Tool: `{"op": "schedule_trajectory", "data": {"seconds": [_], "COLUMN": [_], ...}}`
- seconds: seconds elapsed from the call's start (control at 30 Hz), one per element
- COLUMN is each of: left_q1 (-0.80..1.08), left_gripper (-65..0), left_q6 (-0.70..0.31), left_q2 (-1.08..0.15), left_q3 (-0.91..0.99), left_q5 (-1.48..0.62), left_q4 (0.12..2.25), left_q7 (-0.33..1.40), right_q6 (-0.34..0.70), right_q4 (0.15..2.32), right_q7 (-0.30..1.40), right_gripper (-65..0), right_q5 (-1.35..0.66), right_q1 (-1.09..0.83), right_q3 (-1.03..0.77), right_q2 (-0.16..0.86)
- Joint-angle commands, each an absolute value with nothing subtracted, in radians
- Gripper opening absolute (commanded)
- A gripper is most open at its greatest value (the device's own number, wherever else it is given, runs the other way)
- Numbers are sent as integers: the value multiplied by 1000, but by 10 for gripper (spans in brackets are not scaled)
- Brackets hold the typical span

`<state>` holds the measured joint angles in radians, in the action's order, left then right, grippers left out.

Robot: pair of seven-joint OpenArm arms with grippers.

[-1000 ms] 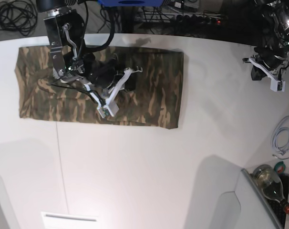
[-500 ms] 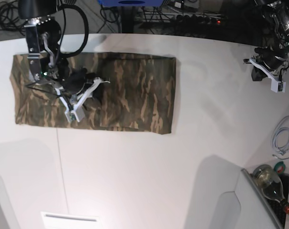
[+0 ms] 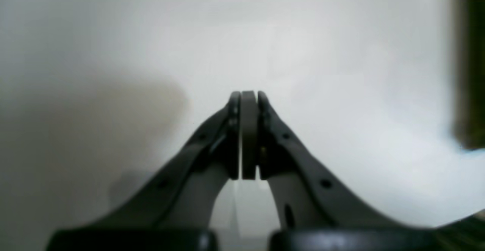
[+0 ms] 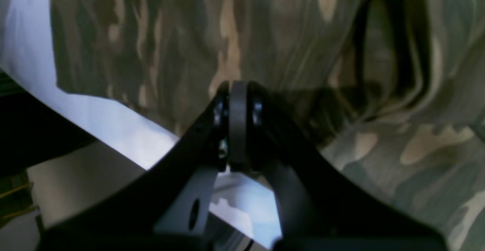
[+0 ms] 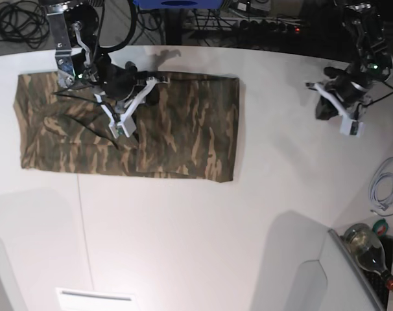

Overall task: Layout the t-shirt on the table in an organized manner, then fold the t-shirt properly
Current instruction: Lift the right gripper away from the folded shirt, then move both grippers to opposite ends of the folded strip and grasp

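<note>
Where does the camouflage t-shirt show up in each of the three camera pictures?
Base view: the t-shirt lies flat in the upper left of the white table, under the right gripper.
Right wrist view: the t-shirt fills most of the picture, behind the shut right gripper.
Left wrist view: just a strip of its edge at the far right; the left gripper over white table.
Shared landmark: the white table.

A robotics lab — a wide smooth white tabletop (image 5: 203, 240), tangled black cables (image 5: 18, 23) behind it, a red-lit power strip (image 5: 274, 27).
</note>
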<state>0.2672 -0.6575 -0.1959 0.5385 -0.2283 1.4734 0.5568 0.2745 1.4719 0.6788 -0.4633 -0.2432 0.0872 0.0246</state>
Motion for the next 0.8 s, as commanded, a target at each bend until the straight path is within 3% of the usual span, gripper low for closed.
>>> {"op": "schedule_trajectory", "data": {"seconds": [0.0, 0.13, 0.27, 0.33, 0.43, 0.53, 0.63, 0.77], "left_q1": [265, 259, 252, 229, 182, 107, 70, 50], "left_gripper": [-650, -650, -650, -650, -650, -650, -650, -650], "left_q6": [-659, -659, -653, -650, -595, -529, -524, -519], "left_q2": [-199, -122, -36, -18, -13, -16, -53, -73], "left_q3": [526, 441, 295, 220, 153, 142, 147, 148], "left_q5": [-240, -242, -234, -232, -232, -231, -232, -232], "left_q4": [1515, 1627, 1672, 1641, 1527, 1374, 1305, 1291], "left_q7": [538, 541, 541, 541, 536, 535, 535, 535], "right_q6": [285, 282, 282, 283, 314, 484, 584, 587], "right_q4": [1554, 1771, 1790, 1745, 1658, 1529, 1379, 1156], "right_q7": [648, 644, 671, 725, 786, 776, 782, 776], "right_gripper": [-638, -629, -608, -528, -342, -203, -182, -182], "right_q5": [-490, -490, -490, -490, -490, -490, -484, -486], "right_q1": [-251, -325, -298, -257, -189, -120, -51, 7], "right_q3": [81, -76, -323, -435, -604, -720, -800, -805], "right_q2": [38, 44, 36, 38, 64, 107, 163, 254]}}
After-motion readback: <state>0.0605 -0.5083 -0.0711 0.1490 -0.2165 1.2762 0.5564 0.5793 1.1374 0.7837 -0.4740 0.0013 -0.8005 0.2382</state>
